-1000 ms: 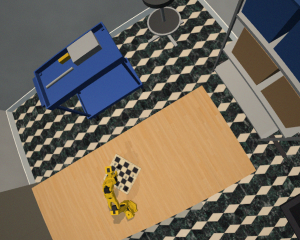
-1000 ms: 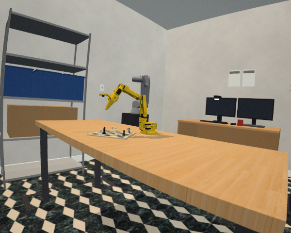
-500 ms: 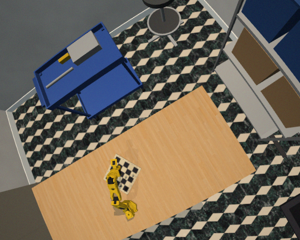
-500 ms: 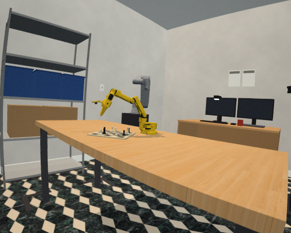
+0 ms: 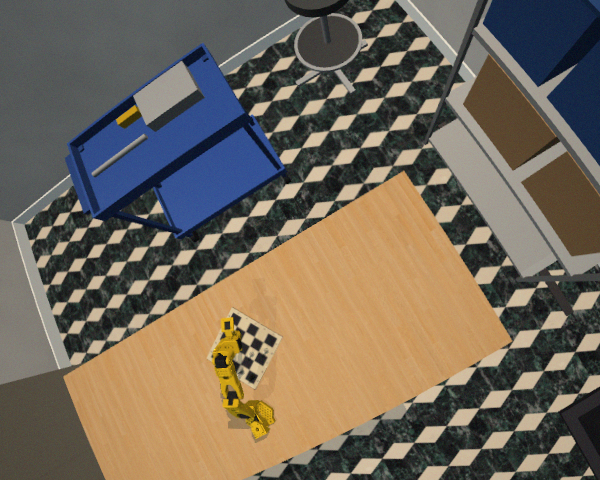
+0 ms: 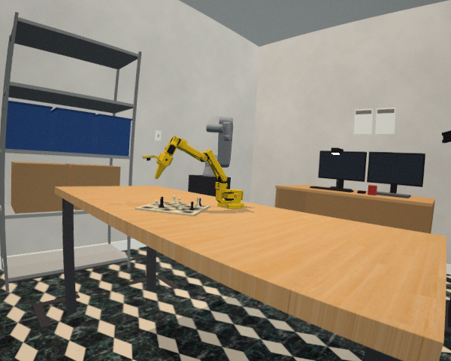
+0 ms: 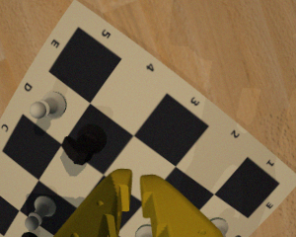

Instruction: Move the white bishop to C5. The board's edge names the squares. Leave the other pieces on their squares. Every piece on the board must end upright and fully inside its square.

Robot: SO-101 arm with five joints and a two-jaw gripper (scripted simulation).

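The claw is closed to a narrow slit, with nothing between its fingertips, and hangs above the chessboard, which lies on the desk. Which pale piece is the white bishop I cannot tell, so its square and its exact bearing from the claw stay unsettled. In the wrist view one pale piece stands on D5, up and left of the fingertips; another is on B4, down and left. Two further pale tops, partly hidden, show at the lower edge: one behind the fingers, one beyond the outer side of the right-hand finger in that view. A dark piece stands on D4, near the tips in that view and between them and D5. The dark square C5 lies open, bordering D5's pale piece and touching D4 only at a corner. Wood-coloured desk top stretches past the board's E edge. The lettering reads E, D and C down one side and 5, 4, 3, 2, 1 along the next.
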